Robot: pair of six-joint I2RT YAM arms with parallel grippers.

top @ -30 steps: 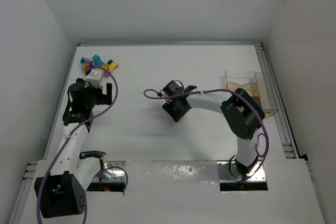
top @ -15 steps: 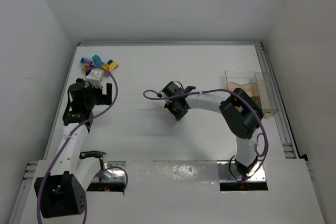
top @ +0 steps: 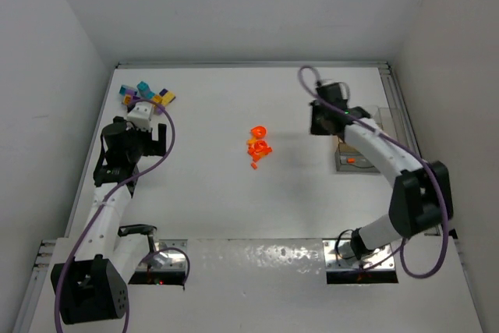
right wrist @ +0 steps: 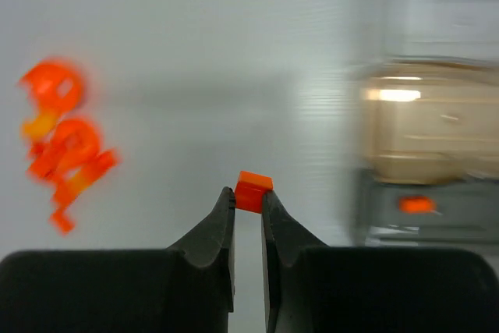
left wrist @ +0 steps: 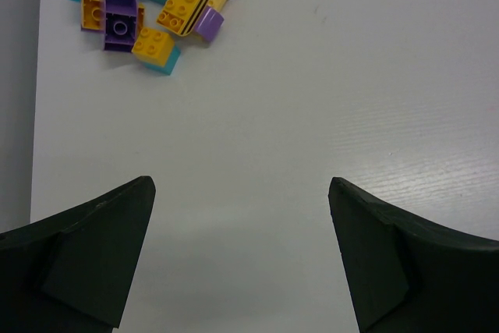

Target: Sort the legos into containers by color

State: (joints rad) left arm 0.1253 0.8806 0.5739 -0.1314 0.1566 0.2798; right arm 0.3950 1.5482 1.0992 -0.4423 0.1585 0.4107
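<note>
Though blurred in the right wrist view, easy enough to place: the containers [right wrist: 421, 134], clear-walled with a brownish bottom, just right of and ahead of the right gripper [right wrist: 248, 196], at the right edge of the table [top: 234, 208]. Far nearer to the right arm [top: 390, 161] than to the left arm [top: 109, 193]. Calls, by the look of it, for a short carry rightward and forward, likely toward the nearer compartment holding one orange piece [right wrist: 417, 204]. Cannot tell from the top view whether over the bin wall or just beside it.

Next in size, the left gripper [left wrist: 240, 185]: spread wide at the jaws, holding nothing, well apart from the containers on the far left side. Just ahead and to its left, a mixed heap of legos [left wrist: 148, 5] in yellow, purple and teal, studs up on most, touching or stacked.

Then the right gripper again: pinched nearly shut on a single orange brick [right wrist: 253, 190], with no slack to be seen at the tips.

Smaller: a loose cluster of orange legos [top: 259, 146] mid-table, between the two arms and to the left of the right gripper, some rounded or ring-shaped, smeared by blur in the wrist view.

Smallest: the held brick itself, bright orange, squarish, with no clear long axis, gripped by its lower part and standing proud of the fingertips.
</note>
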